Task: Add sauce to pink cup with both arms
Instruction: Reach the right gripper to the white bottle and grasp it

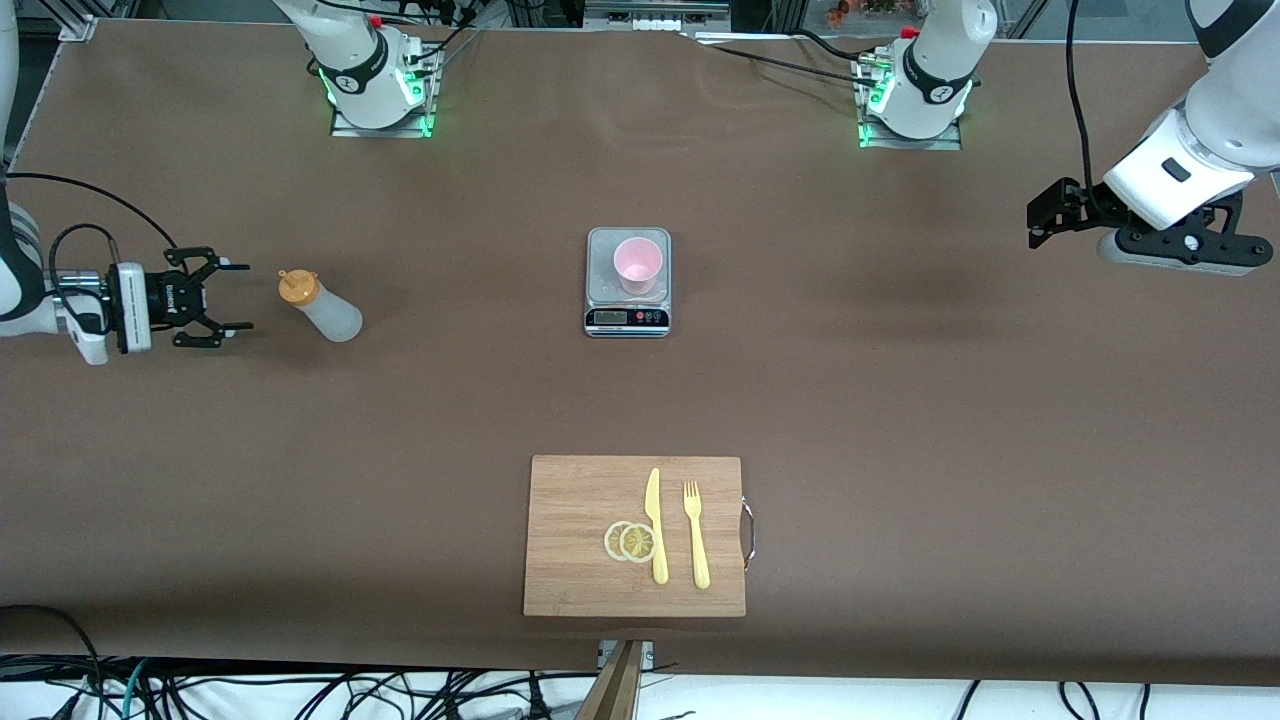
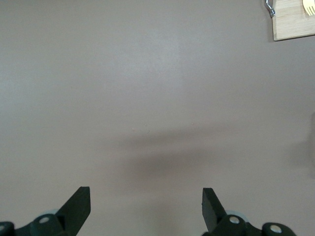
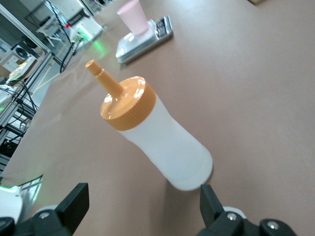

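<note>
Two grippers sit in my feeds, both empty with jaws spread wide. The right gripper (image 1: 222, 298) hangs at the left edge of the front frame, low over the brown table (image 1: 900, 400), its fingers pointing at the sauce bottle (image 1: 322, 306) just beside it without touching. That bottle stands upright on the table at left centre of the front frame, whitish and translucent with an orange nozzle cap (image 1: 296, 287); in the right wrist view the bottle (image 3: 162, 142) fills the middle of the frame, and the two black fingertips (image 3: 76, 201) show apart at the bottom corners. The pink cup (image 1: 637, 265) stands upright on a small silver kitchen scale (image 1: 627, 312) at upper centre of the front frame, well apart from the bottle; in the right wrist view I see the cup (image 3: 133, 15) and the scale (image 3: 147, 42) at the top. The left gripper (image 1: 1040, 220) hovers at the upper right of the front frame over bare table, and that arm waits; its wrist view shows its spread fingertips (image 2: 78, 206) at the bottom over plain brown surface. A wooden cutting board (image 1: 580, 500) lies at lower centre of the front frame, carrying two lemon slices (image 1: 630, 541), a yellow plastic knife (image 1: 656, 525) and a yellow plastic fork (image 1: 696, 535). A corner of that board (image 2: 295, 27) shows at the upper right of the left wrist view.
</note>
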Robot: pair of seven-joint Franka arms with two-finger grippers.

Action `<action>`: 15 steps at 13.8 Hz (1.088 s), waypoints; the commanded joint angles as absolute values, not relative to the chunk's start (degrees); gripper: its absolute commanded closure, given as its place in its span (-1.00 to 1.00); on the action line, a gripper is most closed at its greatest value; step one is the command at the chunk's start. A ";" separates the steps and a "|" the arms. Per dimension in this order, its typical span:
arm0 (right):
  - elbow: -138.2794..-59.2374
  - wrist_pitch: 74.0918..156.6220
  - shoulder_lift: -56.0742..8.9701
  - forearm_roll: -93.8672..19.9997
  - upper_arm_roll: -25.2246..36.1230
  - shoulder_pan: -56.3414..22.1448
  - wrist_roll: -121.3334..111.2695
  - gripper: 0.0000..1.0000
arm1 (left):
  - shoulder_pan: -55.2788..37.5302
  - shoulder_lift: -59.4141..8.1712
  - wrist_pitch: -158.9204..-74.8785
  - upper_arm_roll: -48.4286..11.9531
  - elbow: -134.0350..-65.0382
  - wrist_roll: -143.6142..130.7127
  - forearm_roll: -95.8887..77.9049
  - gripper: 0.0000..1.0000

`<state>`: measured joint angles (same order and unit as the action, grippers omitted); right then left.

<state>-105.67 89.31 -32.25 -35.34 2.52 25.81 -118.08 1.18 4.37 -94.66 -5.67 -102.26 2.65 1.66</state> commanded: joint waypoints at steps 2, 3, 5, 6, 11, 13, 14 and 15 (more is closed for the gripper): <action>-109.77 89.83 -32.16 -39.02 1.93 28.73 -128.03 -1.00 | 0.88 2.46 -92.55 -5.36 -98.70 3.87 0.53 -1.00; -109.95 89.56 -32.86 -40.42 1.93 29.00 -131.01 -1.00 | 0.88 2.37 -92.55 -5.88 -98.70 3.87 0.53 -1.00; -109.95 89.12 -34.01 -41.92 1.93 29.26 -134.81 -1.00 | 0.79 2.37 -92.55 -6.41 -98.70 3.78 0.70 -1.00; -109.95 89.03 -34.19 -42.10 1.85 29.44 -135.52 -1.00 | 0.88 2.37 -92.55 -6.85 -98.70 3.78 1.05 -1.00; -109.95 87.98 -36.56 -48.94 1.49 28.74 -140.97 -1.00 | 0.97 2.37 -92.55 -6.94 -98.61 3.87 1.05 -1.00; -109.95 87.98 -37.00 -50.88 1.06 27.95 -141.59 -1.00 | 0.97 2.37 -92.46 -6.94 -98.61 3.78 0.97 -1.00; -109.95 87.98 -37.35 -51.58 1.05 27.51 -142.29 -1.00 | 0.97 2.37 -92.11 -6.94 -98.70 3.87 0.88 -1.00; -109.95 88.07 -37.44 -52.29 1.05 26.99 -143.08 -1.00 | 0.97 2.37 -92.11 -6.94 -98.61 3.87 0.88 -1.00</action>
<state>-109.57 88.51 -37.29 -50.24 1.11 27.64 -140.98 0.99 3.19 -93.70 -6.95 -100.50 2.67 1.61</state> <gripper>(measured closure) 0.000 0.000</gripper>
